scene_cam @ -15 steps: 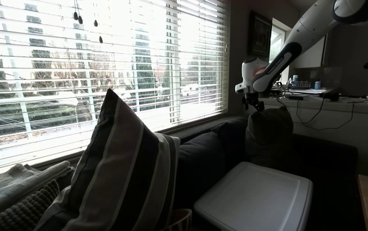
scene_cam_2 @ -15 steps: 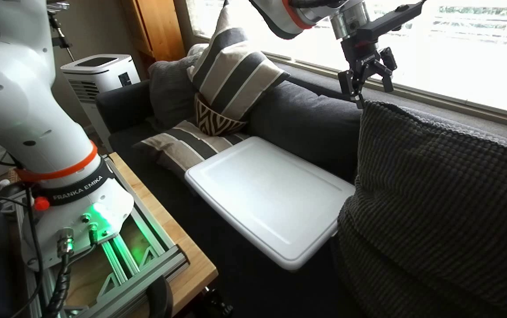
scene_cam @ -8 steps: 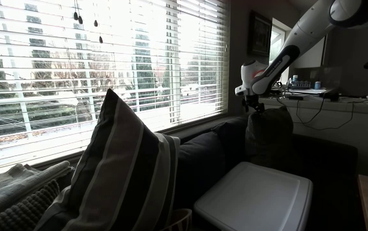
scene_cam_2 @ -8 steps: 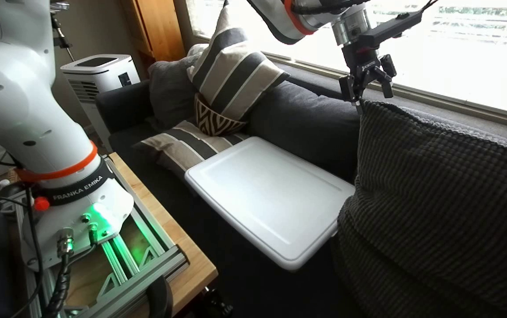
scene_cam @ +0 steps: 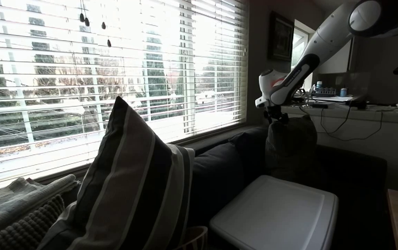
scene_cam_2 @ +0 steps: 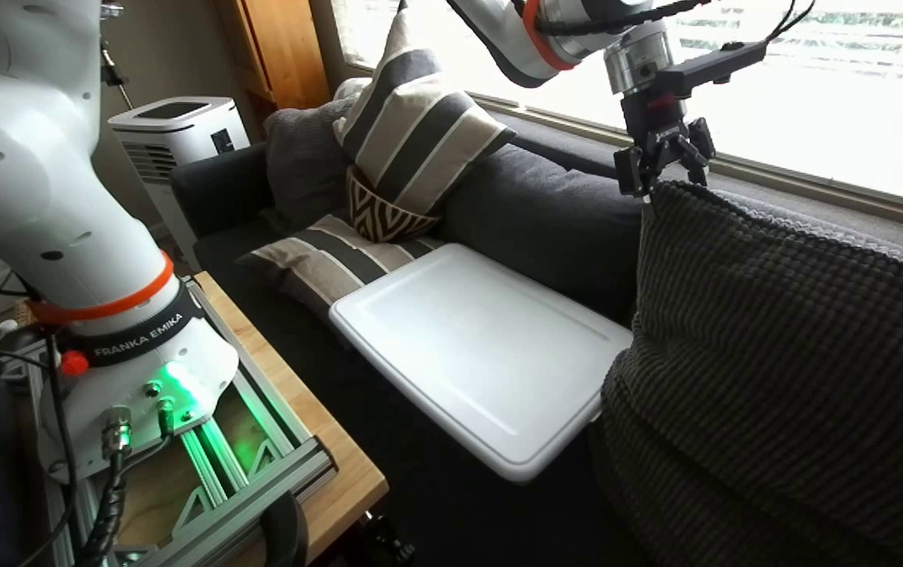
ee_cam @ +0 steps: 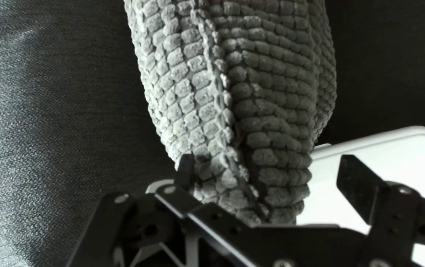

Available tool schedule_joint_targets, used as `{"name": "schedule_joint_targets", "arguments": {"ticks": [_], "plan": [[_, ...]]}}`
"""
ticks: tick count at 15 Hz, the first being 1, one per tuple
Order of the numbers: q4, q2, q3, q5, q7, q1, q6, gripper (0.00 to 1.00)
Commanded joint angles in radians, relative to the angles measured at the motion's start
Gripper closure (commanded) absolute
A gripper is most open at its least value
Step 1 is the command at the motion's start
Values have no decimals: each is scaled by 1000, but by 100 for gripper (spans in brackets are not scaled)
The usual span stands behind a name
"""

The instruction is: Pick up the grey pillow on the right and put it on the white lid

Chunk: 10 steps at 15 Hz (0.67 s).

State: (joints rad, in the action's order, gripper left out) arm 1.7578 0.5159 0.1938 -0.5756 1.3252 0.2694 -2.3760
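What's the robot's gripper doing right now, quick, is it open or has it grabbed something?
Gripper: open, holding nothing, its jaws spread wide at the top corner of the grey pillow.

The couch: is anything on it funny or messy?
Yes: the white lid sits between the striped cushions and the grey pillow on the couch, an odd spot for a lid. I see no spills.

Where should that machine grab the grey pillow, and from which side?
Take the grey pillow from above, probably by the top corner nearest the tool: the pillow stands upright, and its seamed top narrows there, suiting a pinch across it.
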Motion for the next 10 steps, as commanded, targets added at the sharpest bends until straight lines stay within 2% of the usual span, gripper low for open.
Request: {"name": "schedule_joint_targets", "arguments": {"ticks": [1,5,10], "plan": [[-66,69,-4,8,58,19,2,32],[-109,110,-4,15,75,28,7,65],[-127,118,-13,45,98,42,13,100]]}}
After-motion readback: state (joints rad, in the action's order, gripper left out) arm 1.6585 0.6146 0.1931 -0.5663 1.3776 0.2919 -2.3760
